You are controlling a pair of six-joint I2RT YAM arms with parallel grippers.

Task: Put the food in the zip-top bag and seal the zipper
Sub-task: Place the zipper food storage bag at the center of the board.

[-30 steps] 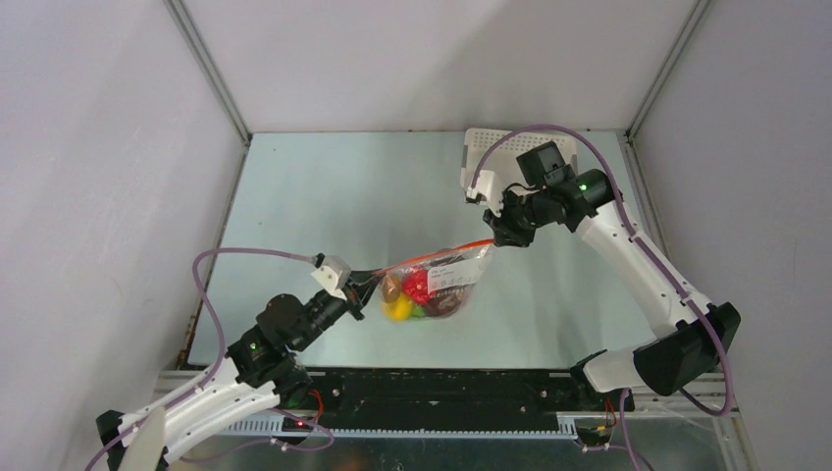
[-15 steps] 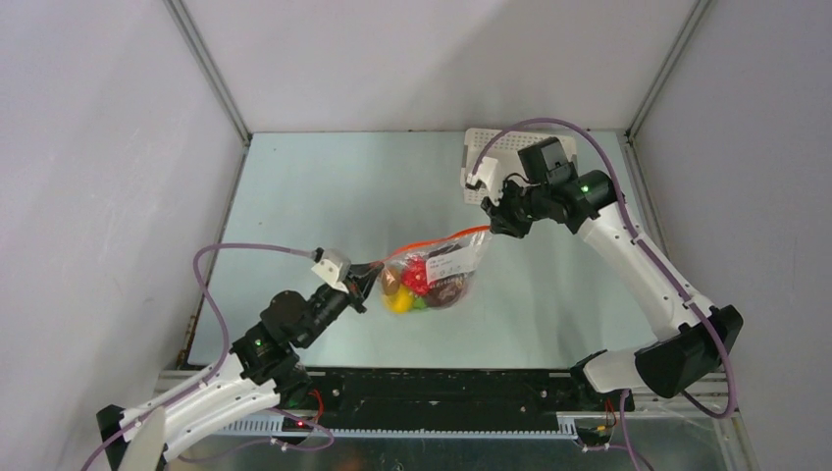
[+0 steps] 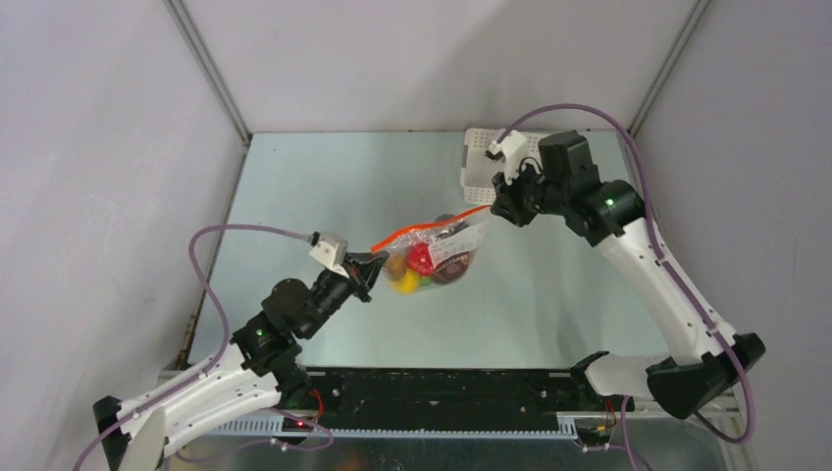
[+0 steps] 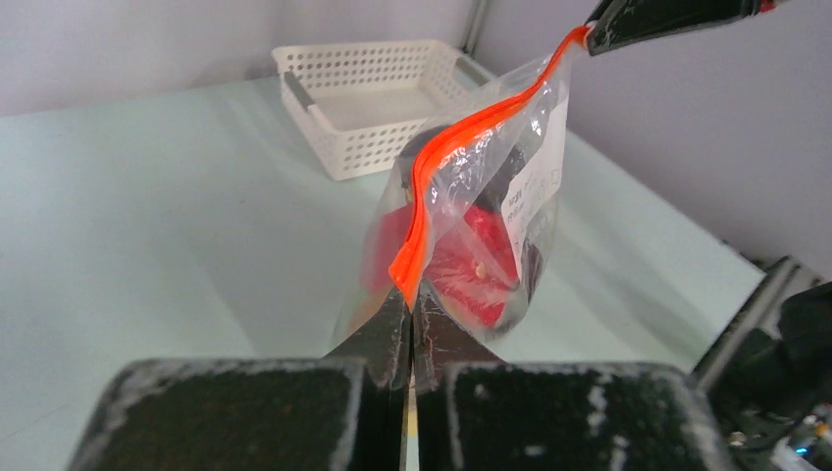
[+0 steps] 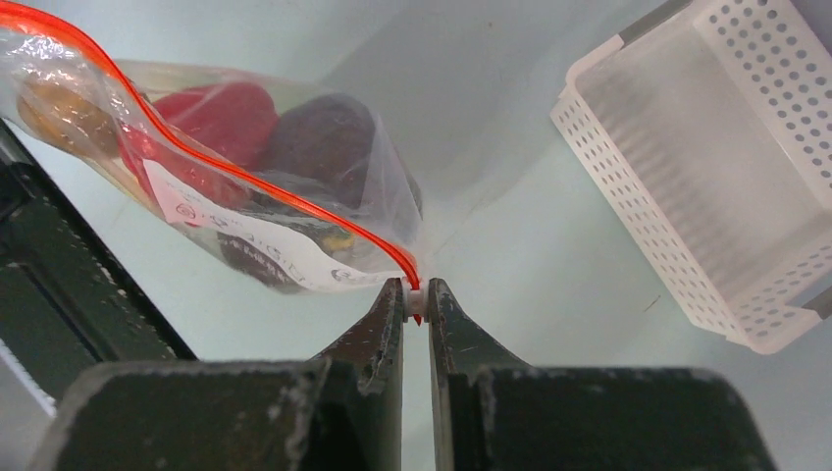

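**Zip-top bag** [image 3: 461,238]: clear, floppy plastic with a white printed label. It is slung between its two held corners and sags in the middle. Contact between its underside and the table [image 3: 314,196] cannot be told.

**Zipper** [image 3: 429,225]: orange-red strip on the upper edge, rising from left to right. It reads as one unbroken line. The near end is pinched in the left gripper [image 4: 410,306] fingers. The far end, with its white slider [image 5: 416,300], is in the right gripper [image 5: 416,287] fingers.

**Food** [image 3: 419,259]: all inside the bag, bunched in the low belly. Pieces are bright red, dark maroon, yellow, green and brownish.
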